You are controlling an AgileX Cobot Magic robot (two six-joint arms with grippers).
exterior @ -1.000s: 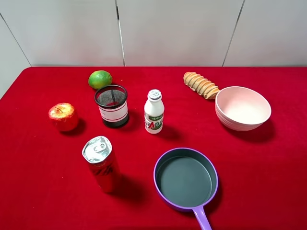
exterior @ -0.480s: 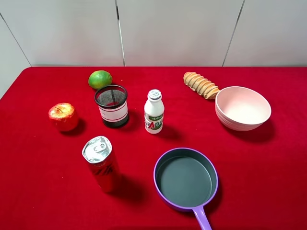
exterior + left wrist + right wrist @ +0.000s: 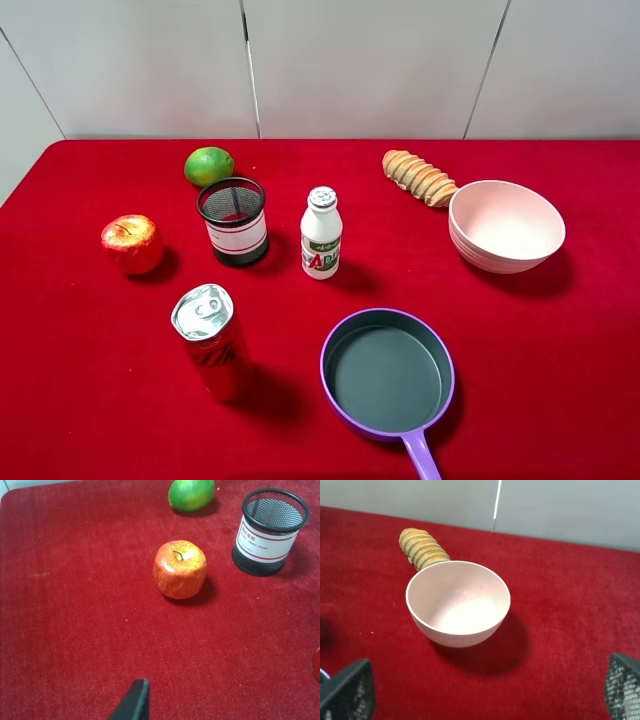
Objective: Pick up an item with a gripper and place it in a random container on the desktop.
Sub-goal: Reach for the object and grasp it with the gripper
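The white drink bottle (image 3: 321,233) with a foil cap and a green-and-red label stands upright mid-table on the red cloth (image 3: 560,350). The black mesh cup (image 3: 233,220) with a white band stands just to its left, apart from it, and also shows in the left wrist view (image 3: 268,532). No arm shows in the exterior high view. In the left wrist view only one black fingertip (image 3: 136,701) shows, above bare cloth short of the apple. My right gripper (image 3: 485,690) is open and empty, fingers wide apart, short of the pink bowl. The bottle shows in neither wrist view.
A red apple (image 3: 131,243) and a green lime (image 3: 209,165) lie left of and behind the cup. A red can (image 3: 210,340) stands front left. A purple pan (image 3: 388,375) sits at the front middle. A pink bowl (image 3: 505,225) and a ridged bread roll (image 3: 419,177) sit at the right rear.
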